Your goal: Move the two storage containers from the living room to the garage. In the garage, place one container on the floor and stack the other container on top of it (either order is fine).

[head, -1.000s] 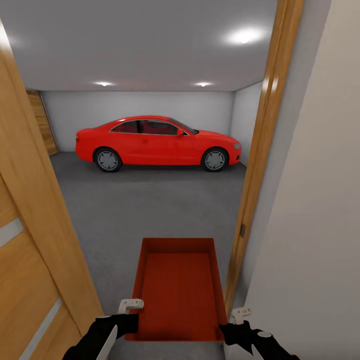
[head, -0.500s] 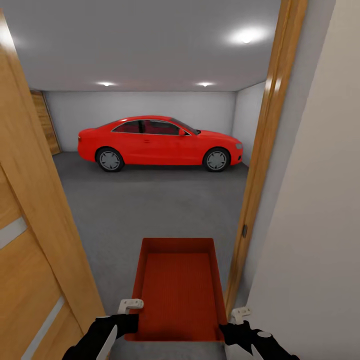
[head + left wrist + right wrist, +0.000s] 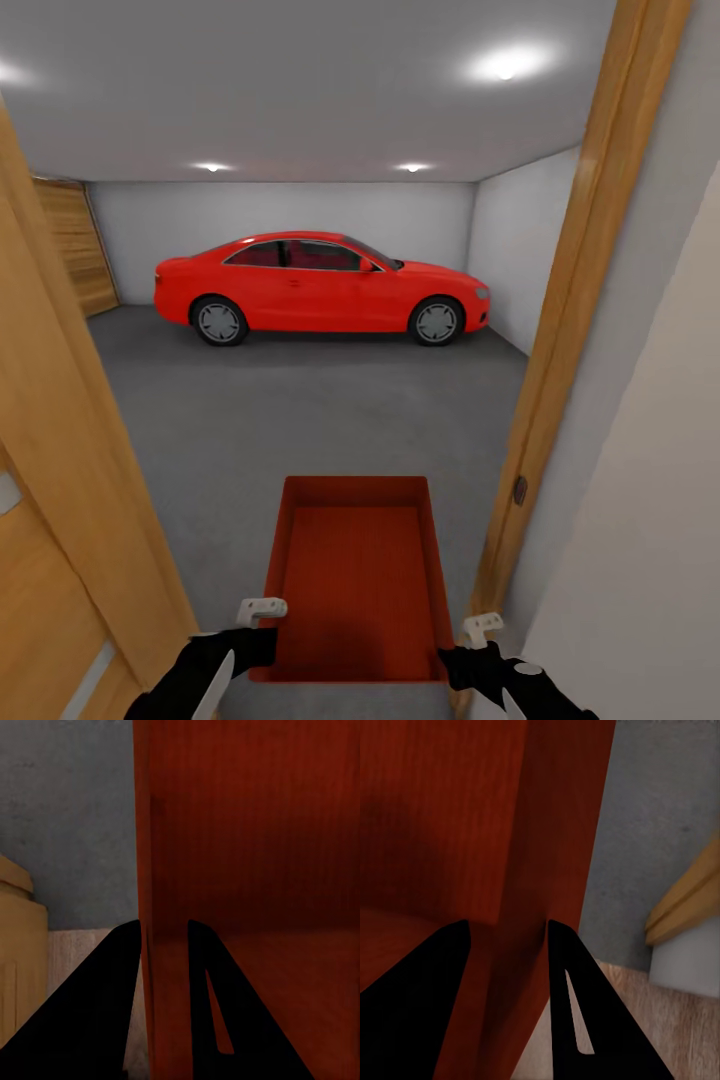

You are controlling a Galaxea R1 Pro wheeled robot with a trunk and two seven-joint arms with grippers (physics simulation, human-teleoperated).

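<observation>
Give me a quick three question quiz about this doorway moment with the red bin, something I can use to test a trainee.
1. True or false: the storage container rests on the garage floor.
2. Which wall of the container does the left gripper clamp? A) the far end wall B) the wall on the robot's left C) the wall on the robot's right
3. Fill in: beyond the door frame, a red ____ is parked against the back wall.

Key
1. False: it is carried between the left gripper and the right gripper, above the floor.
2. B: one finger sits on each side of that thin wall.
3. car.
</observation>
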